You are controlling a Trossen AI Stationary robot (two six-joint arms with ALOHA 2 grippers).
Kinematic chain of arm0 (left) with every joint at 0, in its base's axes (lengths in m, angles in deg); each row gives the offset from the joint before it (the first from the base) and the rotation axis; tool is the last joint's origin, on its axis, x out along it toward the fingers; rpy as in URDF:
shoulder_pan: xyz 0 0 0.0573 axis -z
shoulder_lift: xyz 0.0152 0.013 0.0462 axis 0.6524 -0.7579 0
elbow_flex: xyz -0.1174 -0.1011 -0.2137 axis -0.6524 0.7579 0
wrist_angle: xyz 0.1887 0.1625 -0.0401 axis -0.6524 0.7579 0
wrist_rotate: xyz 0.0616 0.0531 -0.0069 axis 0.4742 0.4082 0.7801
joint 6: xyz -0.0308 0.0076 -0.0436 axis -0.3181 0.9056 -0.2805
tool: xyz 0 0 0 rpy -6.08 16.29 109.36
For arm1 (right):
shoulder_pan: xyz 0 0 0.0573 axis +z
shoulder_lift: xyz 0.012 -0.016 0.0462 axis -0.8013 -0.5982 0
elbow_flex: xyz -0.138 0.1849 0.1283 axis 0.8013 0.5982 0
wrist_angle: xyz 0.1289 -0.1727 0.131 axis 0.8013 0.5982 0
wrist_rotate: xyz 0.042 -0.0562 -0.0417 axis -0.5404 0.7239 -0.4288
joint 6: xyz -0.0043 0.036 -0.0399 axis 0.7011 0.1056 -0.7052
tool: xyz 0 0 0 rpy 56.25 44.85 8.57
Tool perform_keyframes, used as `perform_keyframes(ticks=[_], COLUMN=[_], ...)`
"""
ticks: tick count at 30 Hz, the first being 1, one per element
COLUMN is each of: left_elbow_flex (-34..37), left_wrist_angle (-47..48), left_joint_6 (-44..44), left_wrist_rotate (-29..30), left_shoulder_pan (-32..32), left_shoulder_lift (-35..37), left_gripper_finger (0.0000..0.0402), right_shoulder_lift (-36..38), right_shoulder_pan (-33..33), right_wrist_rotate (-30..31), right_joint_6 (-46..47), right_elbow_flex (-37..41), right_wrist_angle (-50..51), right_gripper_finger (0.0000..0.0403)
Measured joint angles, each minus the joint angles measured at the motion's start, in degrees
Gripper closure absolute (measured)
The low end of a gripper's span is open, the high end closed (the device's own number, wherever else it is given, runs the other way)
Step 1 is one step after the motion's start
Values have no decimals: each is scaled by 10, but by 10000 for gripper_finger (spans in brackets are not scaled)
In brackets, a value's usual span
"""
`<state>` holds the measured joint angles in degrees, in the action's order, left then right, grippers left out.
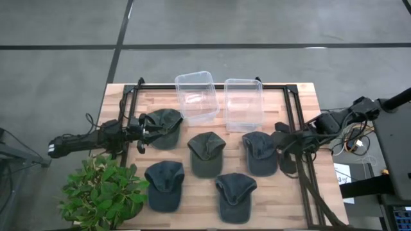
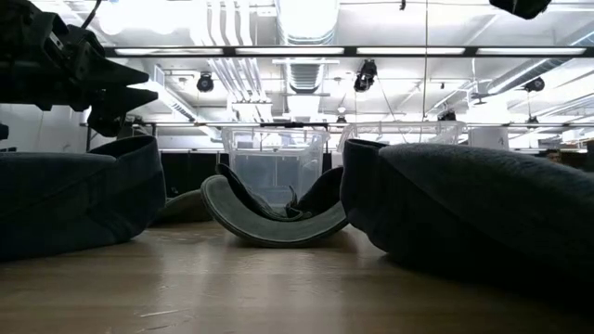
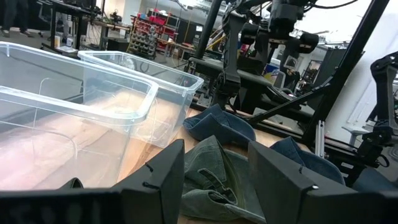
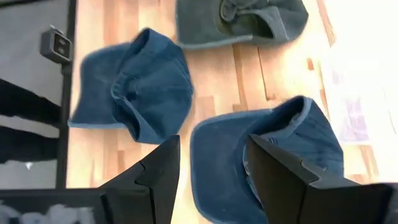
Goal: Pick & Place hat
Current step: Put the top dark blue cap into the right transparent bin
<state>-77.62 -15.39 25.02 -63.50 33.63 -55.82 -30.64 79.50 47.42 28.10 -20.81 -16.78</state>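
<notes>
Five dark caps lie on the wooden table. My left gripper [image 1: 142, 132] [image 3: 214, 152] is open and hovers at the left edge of the far-left cap [image 1: 164, 127]; the centre cap's crumpled cloth [image 3: 211, 180] shows between the fingers. In the low view this gripper [image 2: 111, 88] stands above the caps. My right gripper [image 1: 281, 138] [image 4: 211, 146] is open, above and just right of the right cap [image 1: 260, 153] [image 4: 267, 162]. The other caps rest flat at the centre [image 1: 207, 153], near left [image 1: 164, 185] and near right [image 1: 235, 196].
Two clear plastic bins [image 1: 196, 96] [image 1: 243, 104] stand side by side at the far edge, just beyond the caps. A black frame [image 1: 292, 115] rims the table. A potted plant [image 1: 103, 192] sits off the near left corner. Cables and gear lie off to the right.
</notes>
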Motion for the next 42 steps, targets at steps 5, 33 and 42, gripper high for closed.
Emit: perform_keyframes(ticks=[5,33,42], left_elbow_flex=[0,0,0], left_wrist_angle=[0,0,0], left_joint_6=[0,0,0], left_wrist_rotate=[0,0,0], left_shoulder_pan=[0,0,0], left_shoulder_lift=[0,0,0], left_gripper_finger=[232,232,232], right_shoulder_lift=[-32,68,87], right_shoulder_pan=[0,0,0], right_wrist_rotate=[-32,-44,-45], right_joint_6=[33,394,418], right_elbow_flex=[-4,190,271], right_wrist_angle=[62,120,29], right_gripper_finger=[225,173,98])
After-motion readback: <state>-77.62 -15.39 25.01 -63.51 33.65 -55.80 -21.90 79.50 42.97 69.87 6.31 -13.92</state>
